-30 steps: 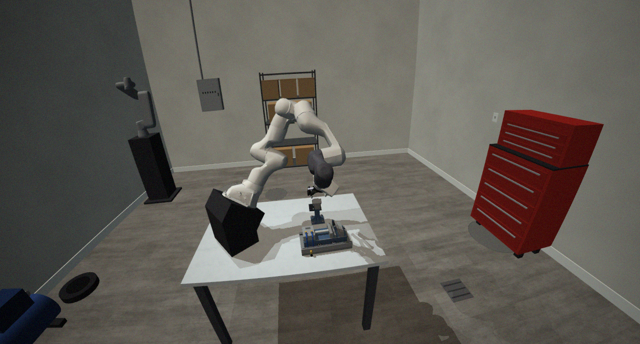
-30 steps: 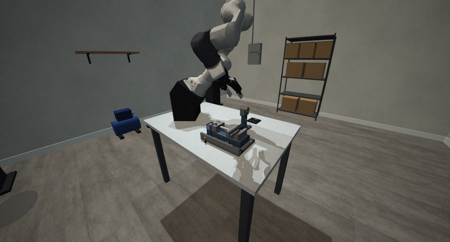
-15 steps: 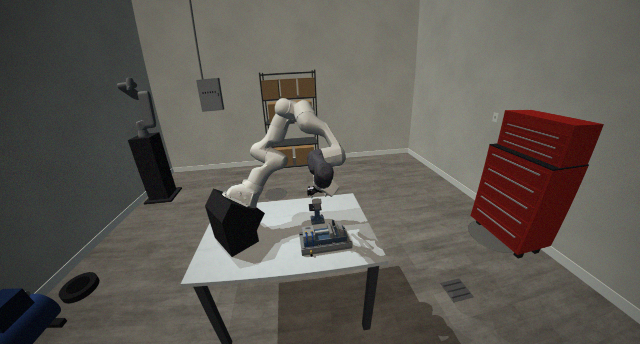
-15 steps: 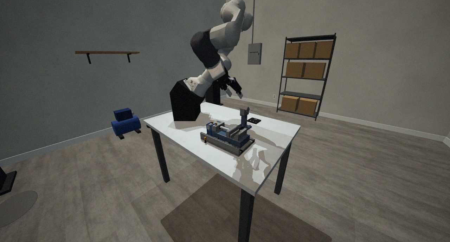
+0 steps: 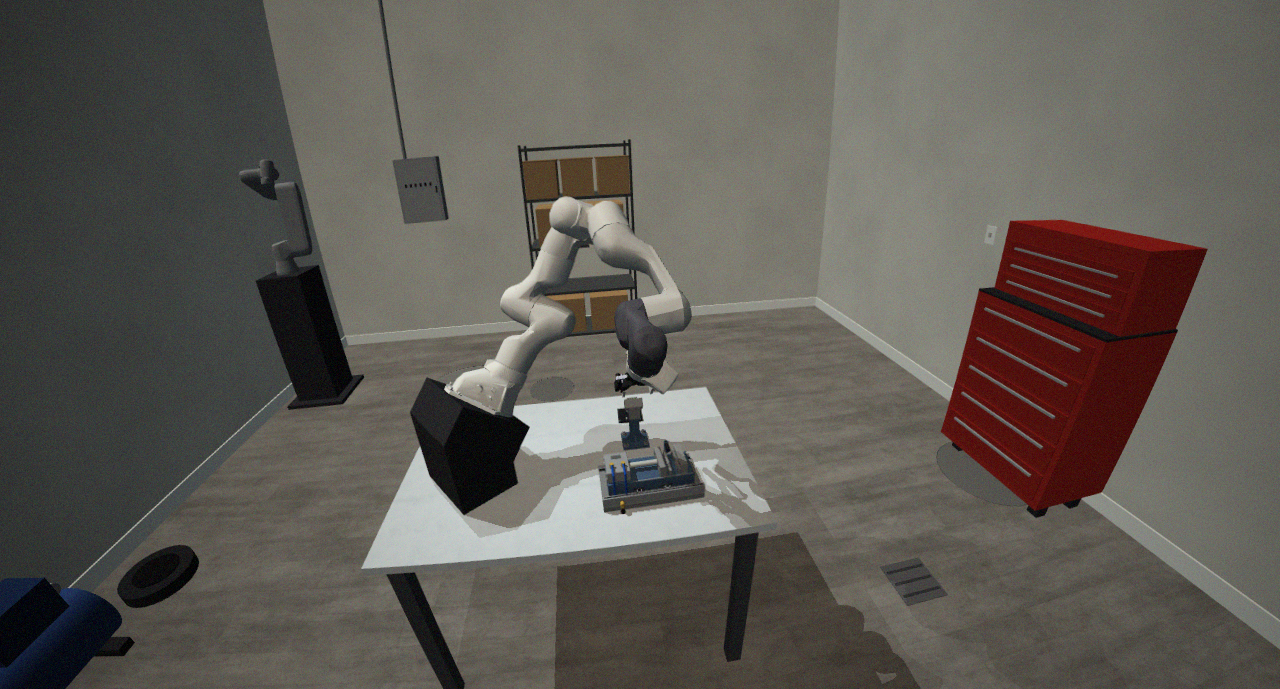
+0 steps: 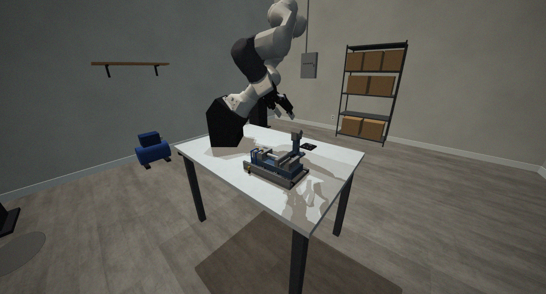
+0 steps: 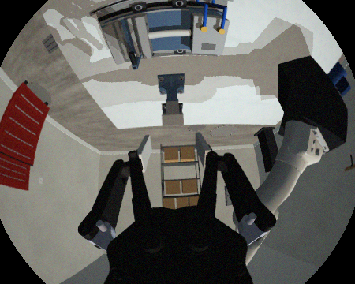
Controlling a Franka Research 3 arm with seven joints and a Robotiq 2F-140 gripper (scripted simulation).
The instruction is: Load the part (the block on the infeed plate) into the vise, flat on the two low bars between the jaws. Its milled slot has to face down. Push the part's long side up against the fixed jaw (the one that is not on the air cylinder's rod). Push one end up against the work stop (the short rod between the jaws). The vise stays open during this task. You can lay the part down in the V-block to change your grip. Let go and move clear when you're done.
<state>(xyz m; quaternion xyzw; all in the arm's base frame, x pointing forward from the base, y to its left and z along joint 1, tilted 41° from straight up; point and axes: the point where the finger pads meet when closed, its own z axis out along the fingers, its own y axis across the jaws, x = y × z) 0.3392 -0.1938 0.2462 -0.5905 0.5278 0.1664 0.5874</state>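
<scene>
My gripper (image 5: 623, 382) (image 6: 285, 114) (image 7: 173, 140) is half open, with nothing between its fingers, and hangs in the air above and behind the V-block. The grey V-block (image 5: 631, 405) (image 6: 295, 135) (image 7: 173, 119) stands on a blue post. Beyond the post, the black infeed plate (image 6: 308, 146) shows no block on its visible part. The vise's movable jaw (image 7: 144, 37) sits at the rod (image 7: 170, 34), apart from the fixed jaw (image 7: 111, 39). The work stop (image 7: 135, 61) shows at the jaw gap. I cannot tell the part apart from the grey pieces at the vise or V-block.
The vise stands in a low grey tray (image 5: 657, 499) (image 6: 267, 174) on the white table (image 5: 420, 533) (image 6: 217, 170). Blue air lines rise at the cylinder (image 7: 209, 39). The black robot pedestal (image 5: 469, 457) (image 6: 225, 124) (image 7: 313, 95) stands on the table beyond the cylinder end.
</scene>
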